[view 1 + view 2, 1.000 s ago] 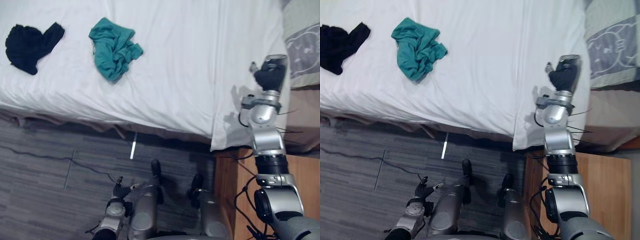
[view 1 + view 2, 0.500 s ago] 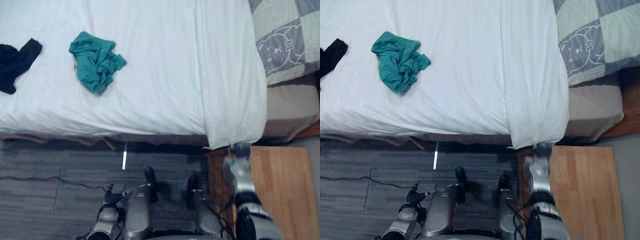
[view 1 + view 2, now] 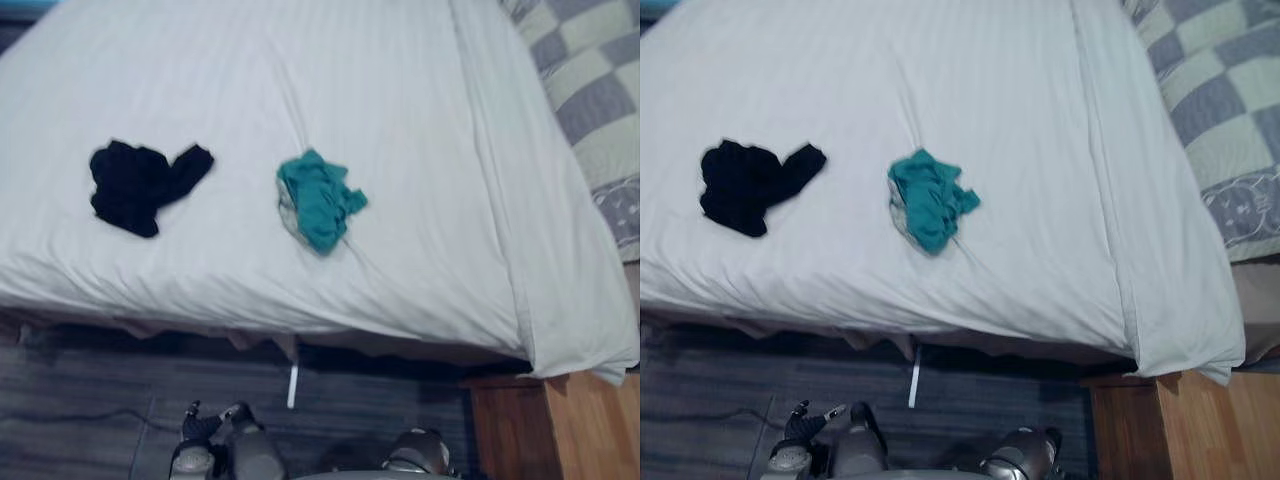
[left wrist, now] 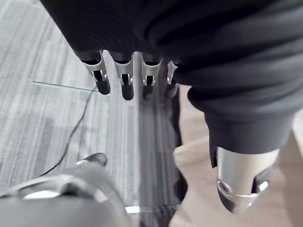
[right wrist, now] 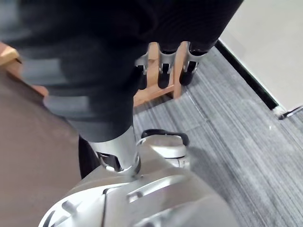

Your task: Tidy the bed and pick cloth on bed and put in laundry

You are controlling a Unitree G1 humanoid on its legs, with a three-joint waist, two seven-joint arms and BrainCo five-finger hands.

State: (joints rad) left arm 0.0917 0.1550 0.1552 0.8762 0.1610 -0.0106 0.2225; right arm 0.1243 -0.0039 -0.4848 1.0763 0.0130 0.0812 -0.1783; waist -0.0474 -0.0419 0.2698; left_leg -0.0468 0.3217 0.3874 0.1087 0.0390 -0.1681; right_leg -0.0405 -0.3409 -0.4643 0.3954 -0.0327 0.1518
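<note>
Teal cloth (image 3: 318,197) crumpled on white bed sheet (image 3: 430,150), mid-bed, near front edge. Black cloth (image 3: 140,183) on same sheet to its left, well apart. Checked quilt (image 3: 600,100) at right. Left hand (image 3: 798,425) low over grey floor (image 3: 90,400), well apart from both cloths, fingers straight and spread, empty. Right hand (image 5: 163,66) fingers relaxed, empty, near wooden cabinet (image 3: 560,430).
</note>
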